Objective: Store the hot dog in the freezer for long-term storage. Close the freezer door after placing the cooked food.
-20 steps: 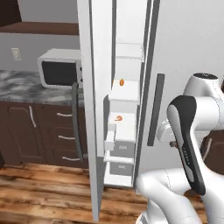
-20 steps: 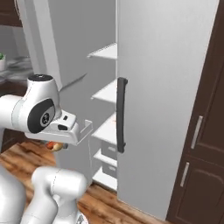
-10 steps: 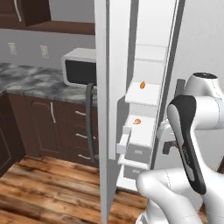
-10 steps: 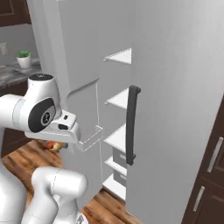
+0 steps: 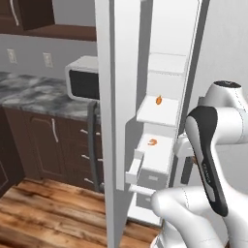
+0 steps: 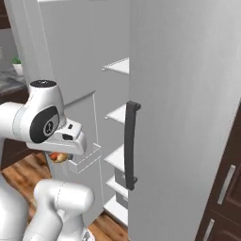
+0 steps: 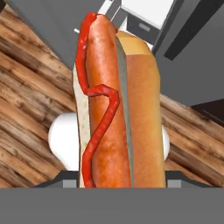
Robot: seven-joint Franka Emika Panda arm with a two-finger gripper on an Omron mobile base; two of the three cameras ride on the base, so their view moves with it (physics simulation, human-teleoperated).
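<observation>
left: the freezer door [image 5: 110, 121] stands swung open, edge-on, beside the freezer [image 5: 162, 111] with its white shelves. centre: the gripper [image 6: 59, 156] is pinched on the hot dog [image 7: 116, 105], carried low at the robot's chest. the bun's long axis runs along the fingers, pointing away from the hand. judged: the shelves lie ahead and above the hand, so the reach goes forward and up.

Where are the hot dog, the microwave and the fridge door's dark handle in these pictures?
hot dog [image 7: 105, 100]: hand view, on the sausage's middle.
microwave [image 5: 83, 82]: left base view, on its dark front window.
fridge door handle [image 6: 128, 146]: right base view, on the middle of the vertical bar.
</observation>
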